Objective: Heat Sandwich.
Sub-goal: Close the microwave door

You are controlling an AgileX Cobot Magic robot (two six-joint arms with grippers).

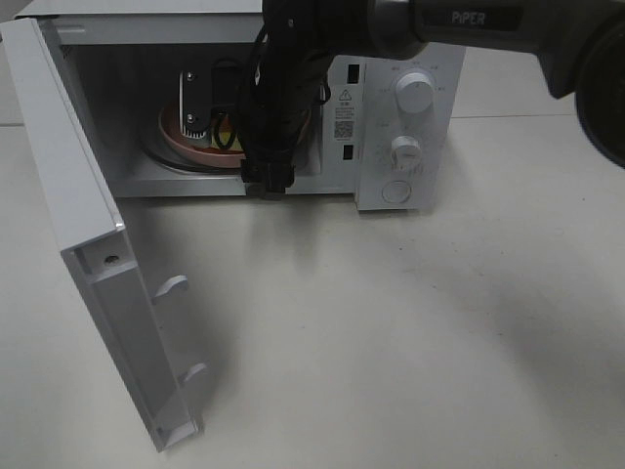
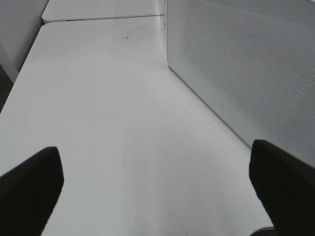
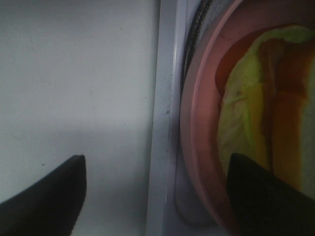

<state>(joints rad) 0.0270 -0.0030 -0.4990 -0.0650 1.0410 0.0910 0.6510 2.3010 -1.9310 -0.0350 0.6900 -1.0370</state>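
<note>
white tabletop point(image 1: 391, 322); sandwich point(image 3: 266, 108) sitting on pink plate point(image 3: 197, 123) inside microwave point(image 1: 430, 127). right end effector point(image 3: 156, 164) gaping empty at plate rim, left end effector point(image 2: 155, 150) gaping empty. sandwich looking soft, light; better gripping plate.

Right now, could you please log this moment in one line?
white microwave: door open | square white-bread sandwich: on round pink plate inside | right gripper: jaws open

White microwave point(image 1: 437, 137), door point(image 1: 68, 186) swung open, pink plate point(image 1: 184, 144) inside, white table point(image 1: 391, 342).
</note>
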